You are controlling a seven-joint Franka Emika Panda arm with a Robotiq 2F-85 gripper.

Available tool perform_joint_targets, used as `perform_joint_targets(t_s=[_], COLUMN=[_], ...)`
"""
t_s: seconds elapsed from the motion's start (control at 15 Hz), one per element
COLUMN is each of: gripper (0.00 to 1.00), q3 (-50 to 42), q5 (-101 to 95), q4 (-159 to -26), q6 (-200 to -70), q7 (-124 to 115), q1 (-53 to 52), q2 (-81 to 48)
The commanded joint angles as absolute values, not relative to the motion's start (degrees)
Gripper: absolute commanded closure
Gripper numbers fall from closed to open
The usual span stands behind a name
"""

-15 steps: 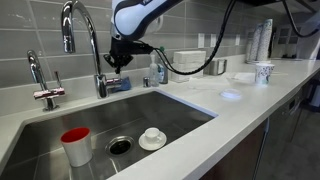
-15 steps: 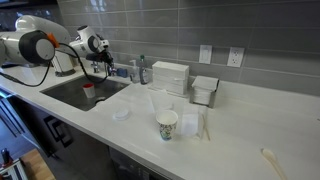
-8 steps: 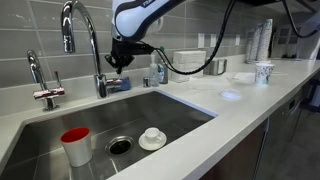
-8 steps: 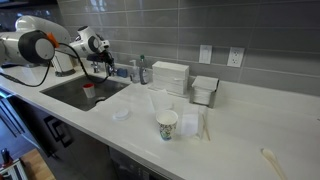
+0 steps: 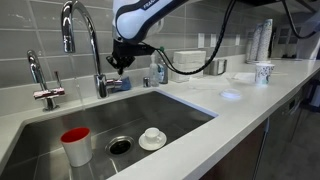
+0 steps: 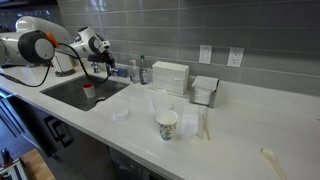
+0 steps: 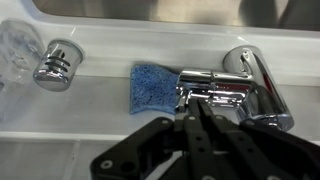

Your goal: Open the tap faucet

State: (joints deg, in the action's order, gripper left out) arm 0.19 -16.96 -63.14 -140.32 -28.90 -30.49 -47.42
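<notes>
The tap faucet is a tall chrome gooseneck that rises behind the sink. In the wrist view I see its chrome base and lever handle from above. My gripper is shut, fingers pressed together, with the tips just at the near edge of the lever. In both exterior views the gripper hangs close beside the faucet's base, above the counter's back ledge. No water shows at the nozzle.
A shorter slim chrome tap stands further along the ledge. A blue sponge lies beside the faucet base, with a round chrome cap beyond it. A red cup and a small white dish sit in the basin.
</notes>
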Motion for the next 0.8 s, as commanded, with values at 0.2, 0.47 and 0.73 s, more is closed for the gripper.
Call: perform_joint_targets(t_s=[0.2, 0.47, 0.73], gripper=[0.93, 0.92, 0.93], q3=[-1.0, -0.1, 0.0], q5=[-17.7, -17.1, -17.1], q4=[-62.1, -62.6, -62.7], q6=[-138.8, -139.3, -139.4], q7=[-29.5, -28.9, -29.2], q1=[-31.2, -31.3, -32.0], q2=[-48.1, -47.2, -45.9])
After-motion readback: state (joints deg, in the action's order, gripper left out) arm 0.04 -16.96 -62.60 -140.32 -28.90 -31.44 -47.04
